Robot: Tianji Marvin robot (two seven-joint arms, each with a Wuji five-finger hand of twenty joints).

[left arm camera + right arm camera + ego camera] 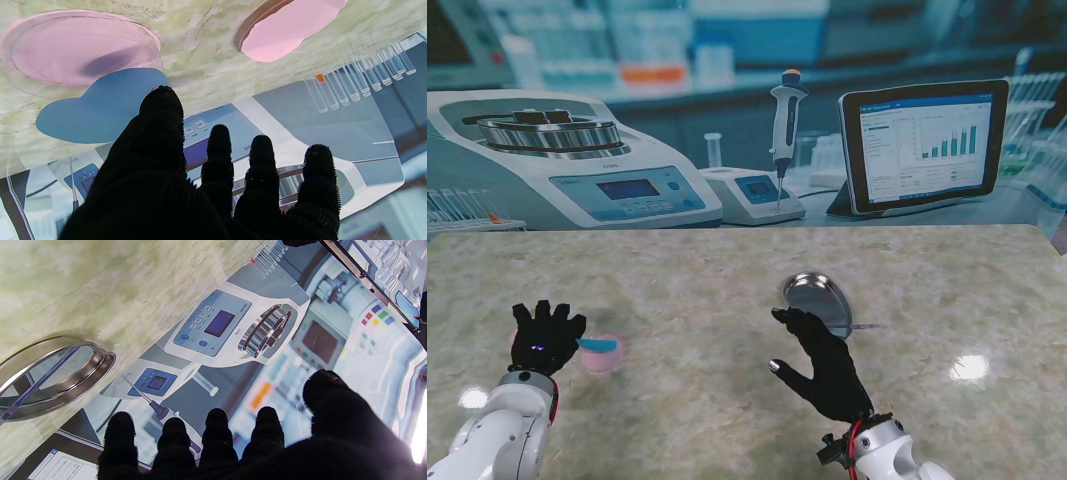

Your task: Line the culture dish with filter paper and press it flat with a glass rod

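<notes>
I see a clear pink-tinted dish (pixel 80 53) flat on the table; a glass rod (pixel 36 378) lies across a steel dish (pixel 818 300).

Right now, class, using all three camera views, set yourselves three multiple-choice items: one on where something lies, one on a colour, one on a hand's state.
1. Where does the glass rod lie?
A. Across the round metal tray
B. In the left hand
C. On the pink dish

2. What colour is the culture dish nearest the left hand?
A. Green
B. Pink
C. Black

3. What is the right hand doing?
A. Gripping the rod
B. Clenched in a fist
C. Open, holding nothing

Answers:
1 A: the glass rod spans the metal tray.
2 B: the culture dish by the left hand is pink.
3 C: the right hand has its fingers spread, nothing between them.
</notes>
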